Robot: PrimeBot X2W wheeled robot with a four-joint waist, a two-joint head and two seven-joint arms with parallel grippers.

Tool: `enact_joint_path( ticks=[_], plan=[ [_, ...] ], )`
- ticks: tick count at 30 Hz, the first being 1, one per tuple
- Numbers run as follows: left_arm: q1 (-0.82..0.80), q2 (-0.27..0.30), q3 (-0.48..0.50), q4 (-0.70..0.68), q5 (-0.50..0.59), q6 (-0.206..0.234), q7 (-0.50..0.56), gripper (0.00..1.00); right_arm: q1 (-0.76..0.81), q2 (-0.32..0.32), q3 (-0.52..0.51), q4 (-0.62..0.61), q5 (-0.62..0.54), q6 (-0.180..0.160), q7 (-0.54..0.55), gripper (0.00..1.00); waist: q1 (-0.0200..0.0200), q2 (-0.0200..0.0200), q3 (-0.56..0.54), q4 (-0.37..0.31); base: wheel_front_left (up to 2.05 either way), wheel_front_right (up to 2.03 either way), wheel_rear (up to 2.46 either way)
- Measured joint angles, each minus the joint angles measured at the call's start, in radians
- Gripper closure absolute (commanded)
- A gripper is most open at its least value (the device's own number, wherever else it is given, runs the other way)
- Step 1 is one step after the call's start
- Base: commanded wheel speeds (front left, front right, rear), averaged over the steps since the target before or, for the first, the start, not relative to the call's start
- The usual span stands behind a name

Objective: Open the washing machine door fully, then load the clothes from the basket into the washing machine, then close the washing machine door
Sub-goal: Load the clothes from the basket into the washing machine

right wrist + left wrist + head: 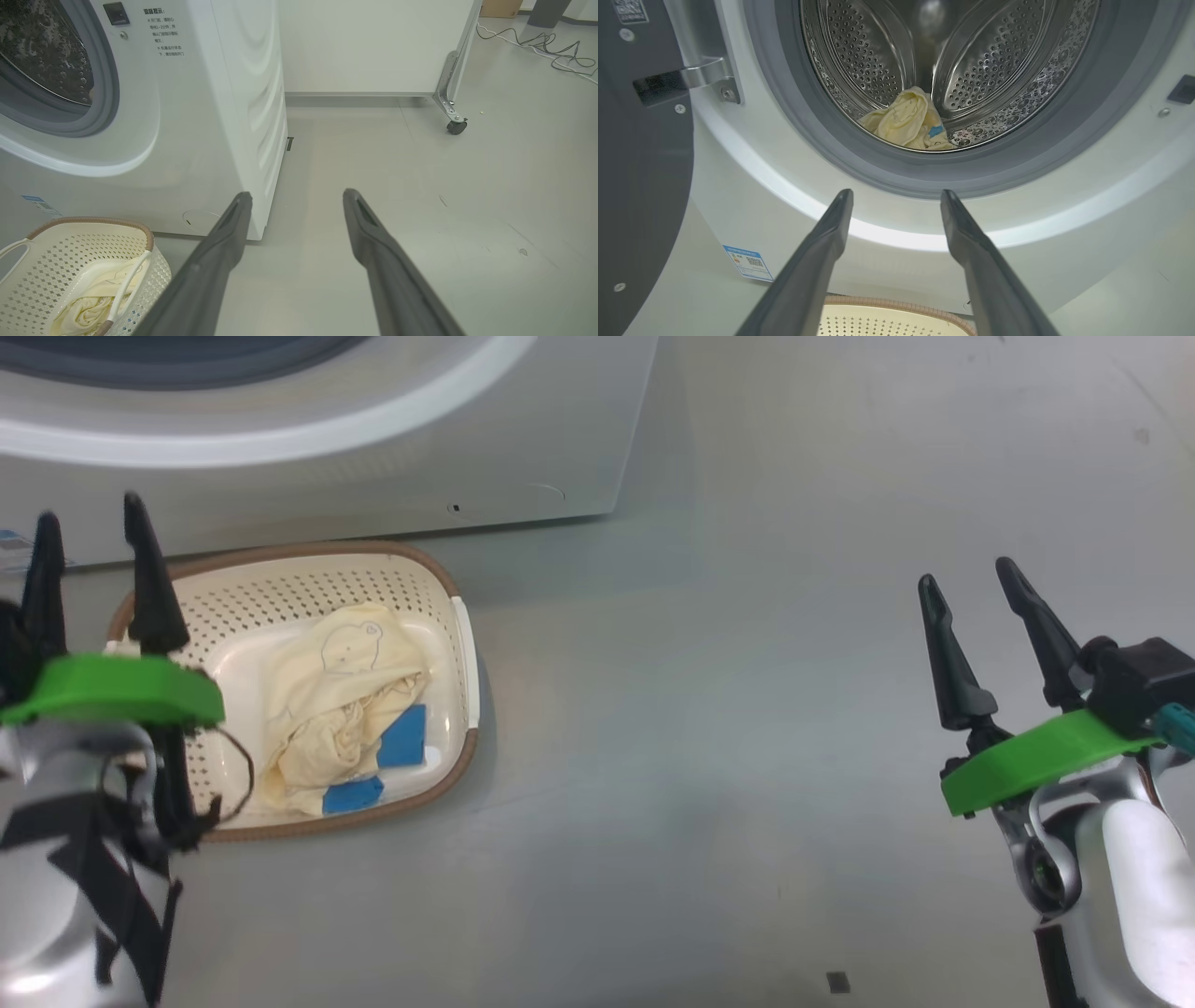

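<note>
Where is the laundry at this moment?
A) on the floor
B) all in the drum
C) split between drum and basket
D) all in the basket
C: one cream garment lies in the drum, and more clothes sit in the basket.

Basket [280, 590] is cream-white, perforated dot pattern, brown rim. Clothes [327, 709] are cream-yellow with faint outline cartoon print, plus bright blue patches. Washing machine [373, 467] is white; drum [994, 56] steel, hole-dotted; sticker [748, 262] blue. Floor [747, 756] pale grey. Left gripper [89, 509] and right gripper [964, 571]: black fingers, green collars.
</note>
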Motion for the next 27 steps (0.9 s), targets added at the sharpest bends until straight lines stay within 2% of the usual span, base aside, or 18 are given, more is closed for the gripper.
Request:
enact_joint_path(
  ticks=[4, 9, 16, 27],
  plan=[
    [0.206, -0.015, 0.024, -0.178, 0.015, 0.041, 0.000, 0.00, 0.035, 0.000, -0.008, -0.006, -0.016, 0.000, 0.021, 0.00, 0.0000, 0.0000, -0.047, 0.014, 0.00, 0.00, 0.00],
    [0.365, -0.038, 0.025, -0.330, 0.041, 0.063, 0.000, 0.00, 0.063, 0.000, -0.016, -0.019, -0.035, 0.000, 0.044, 0.00, 0.0000, 0.0000, -0.105, 0.032, 0.00, 0.00, 0.00],
    [0.503, -0.048, 0.011, -0.390, 0.085, 0.093, 0.000, 0.00, 0.112, 0.000, -0.019, -0.031, -0.047, 0.000, 0.073, 0.00, 0.0000, 0.0000, -0.190, 0.053, 0.00, 0.00, 0.00],
    [0.618, -0.070, -0.053, -0.407, 0.101, 0.095, 0.000, 0.00, 0.190, 0.000, -0.026, -0.041, -0.047, 0.000, 0.097, 0.00, -0.0001, 0.0000, -0.290, 0.087, 0.00, 0.00, 0.00]
  ],
)
